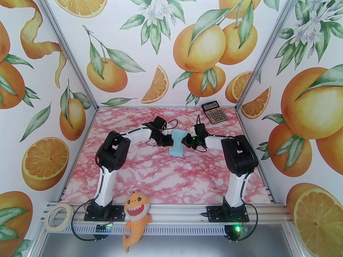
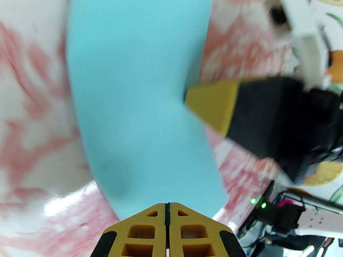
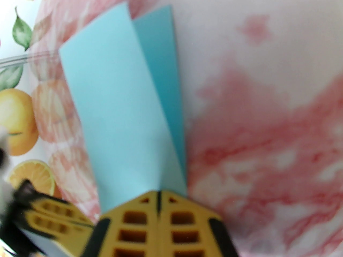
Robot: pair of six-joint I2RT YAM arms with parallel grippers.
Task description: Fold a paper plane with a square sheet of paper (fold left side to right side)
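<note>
- The sheet (image 1: 177,146) is being seen as a narrow strip lying on the table (image 1: 150,175) between the two grippers. The first fold, left side over right, is therefore being judged as made.
- In the right wrist view the upper layer is being shown skewed over the darker lower layer. The edges are not being matched, and the crease is probably not being pressed sharp yet.
- The nose folds and the wings are being judged as left to do, since no dart shape is being shown.
- The left gripper (image 1: 171,142) is being shown with its jaws closed together at the strip's left long edge, with nothing seen between them.
- The right gripper (image 1: 185,141) is likewise being shown closed, its tip touching the right long edge.
- Open table is being offered on the near side and to the left. The calculator (image 1: 214,113) is lying well apart at the far right corner.
</note>
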